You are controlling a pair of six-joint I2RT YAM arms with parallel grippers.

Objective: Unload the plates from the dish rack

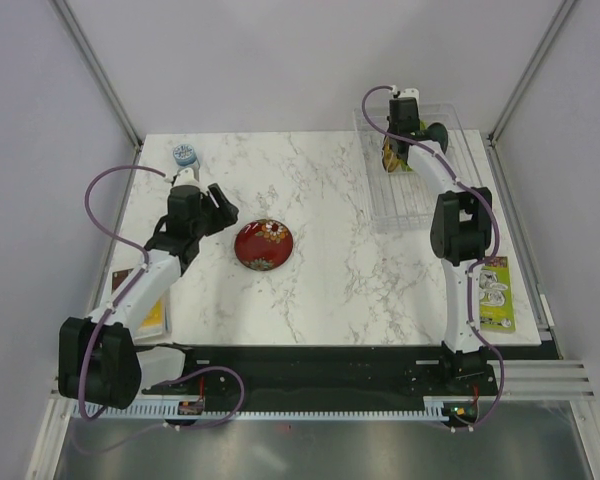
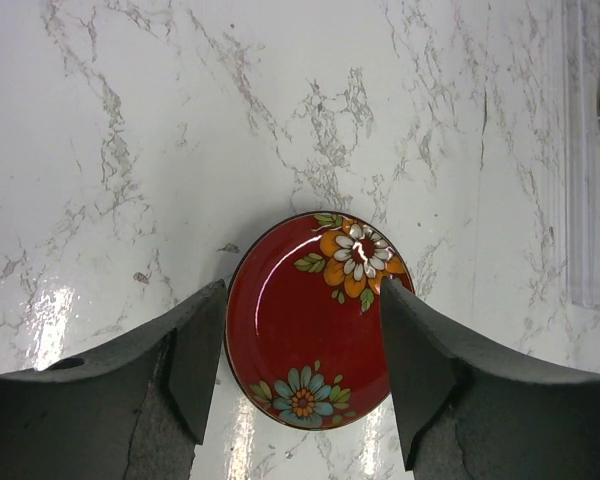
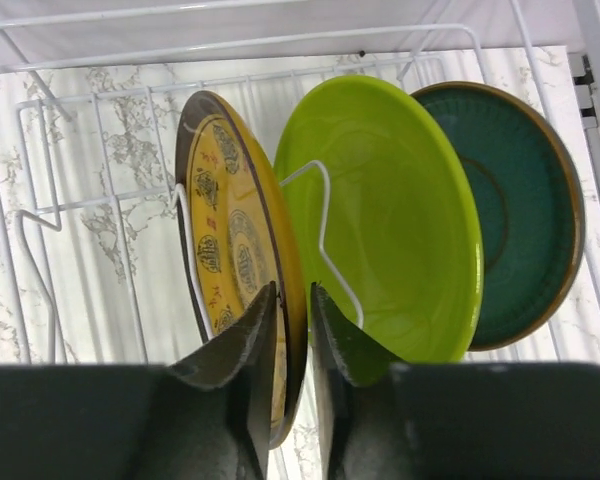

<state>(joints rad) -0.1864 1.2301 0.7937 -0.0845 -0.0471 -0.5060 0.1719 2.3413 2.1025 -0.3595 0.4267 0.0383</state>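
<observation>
At the dish rack [image 1: 410, 205] we list three plates upright in its slots: amber-brown plate [image 3: 230, 230], lime green plate [image 3: 390, 220], dark teal plate [image 3: 520, 210].

Hazard: the shallow rim hold may slip on lifting. A crooked pull could snag a wire or knock the lime green neighbour.

Right gripper [image 3: 292, 290]: narrowed onto the amber-brown rim, pinching it as we judge.

Left gripper [image 2: 302, 295]: spread, empty, above the red floral plate [image 2: 305, 320], which lies on the surface [image 2: 180, 120].
</observation>
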